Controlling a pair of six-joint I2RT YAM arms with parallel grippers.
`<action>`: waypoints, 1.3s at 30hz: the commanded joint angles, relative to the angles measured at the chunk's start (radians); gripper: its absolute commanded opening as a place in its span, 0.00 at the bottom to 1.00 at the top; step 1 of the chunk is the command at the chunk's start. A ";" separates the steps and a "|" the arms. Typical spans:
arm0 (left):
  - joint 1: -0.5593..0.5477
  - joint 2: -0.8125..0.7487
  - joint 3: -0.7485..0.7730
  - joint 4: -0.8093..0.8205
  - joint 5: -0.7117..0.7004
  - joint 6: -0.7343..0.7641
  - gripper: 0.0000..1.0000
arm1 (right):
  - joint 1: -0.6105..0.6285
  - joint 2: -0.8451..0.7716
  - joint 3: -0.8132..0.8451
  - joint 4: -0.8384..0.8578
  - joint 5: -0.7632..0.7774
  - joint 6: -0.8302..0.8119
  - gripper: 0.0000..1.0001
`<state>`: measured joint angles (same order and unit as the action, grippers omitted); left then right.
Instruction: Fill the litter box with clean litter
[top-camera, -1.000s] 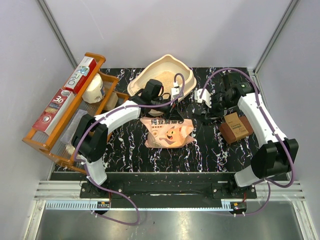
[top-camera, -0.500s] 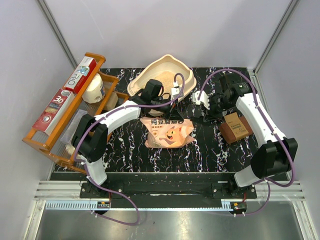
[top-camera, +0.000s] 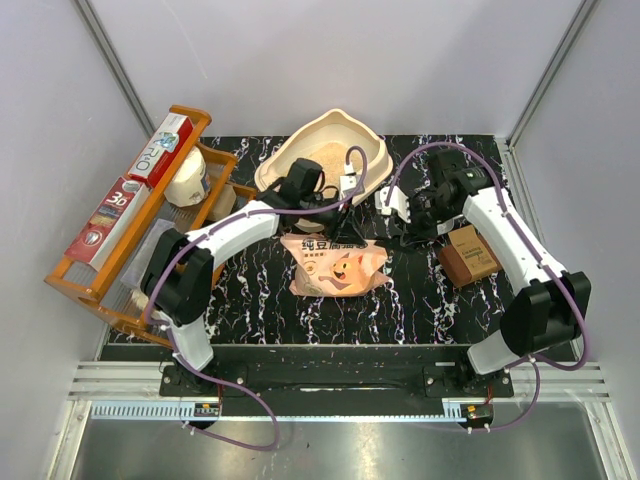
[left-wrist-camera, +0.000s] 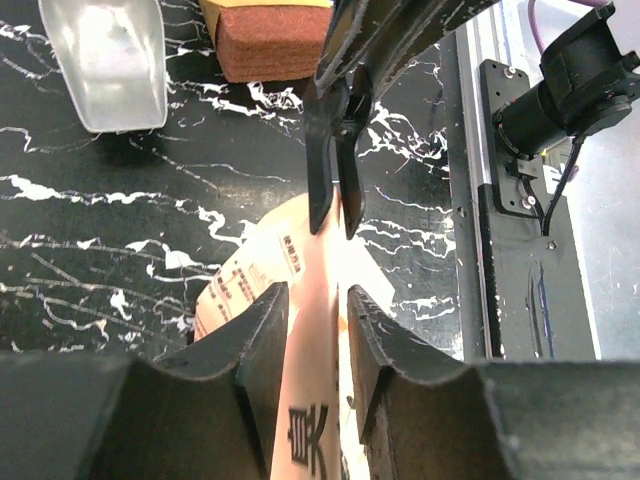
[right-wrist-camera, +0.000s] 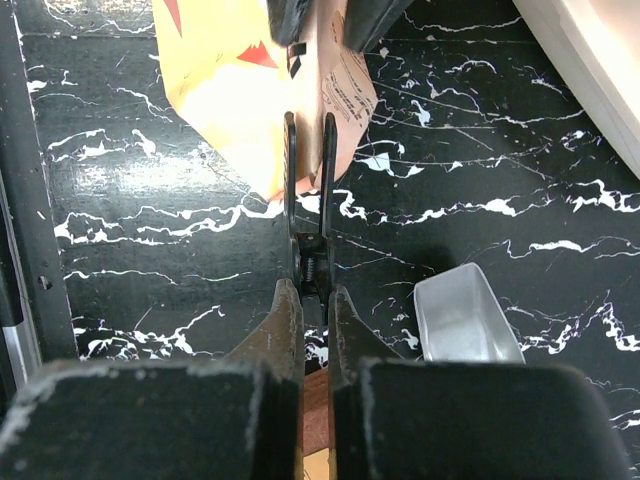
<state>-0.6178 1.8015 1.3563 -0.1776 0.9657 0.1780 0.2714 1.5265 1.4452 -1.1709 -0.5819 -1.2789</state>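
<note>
Black scissors (right-wrist-camera: 305, 240) in right pincer (right-wrist-camera: 312, 292) straddle pink bag (right-wrist-camera: 345, 95)'s edge

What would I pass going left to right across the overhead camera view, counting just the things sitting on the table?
The orange rack → litter box → brown box. The pink bag overlaps the litter box's span, so it's left out.

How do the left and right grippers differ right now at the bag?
The left gripper has its jaws apart, with the pink bag edge between them; the right gripper is shut. The left gripper holds no tool; the right gripper holds black scissors whose blades straddle that same edge. Both sit at the bag's edge, facing each other.
</note>
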 joint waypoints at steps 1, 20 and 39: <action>0.068 -0.109 0.003 -0.107 0.019 0.113 0.36 | 0.040 -0.005 0.037 -0.009 0.034 -0.028 0.00; 0.176 -0.215 -0.086 -0.384 0.053 0.322 0.35 | 0.216 0.060 0.168 -0.073 0.246 0.036 0.00; 0.286 -0.353 -0.215 -0.249 0.047 0.172 0.37 | 0.371 0.179 0.294 -0.131 0.304 0.150 0.00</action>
<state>-0.3492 1.5154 1.1679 -0.4900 0.9852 0.3721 0.5938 1.6783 1.6848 -1.2762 -0.2920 -1.1862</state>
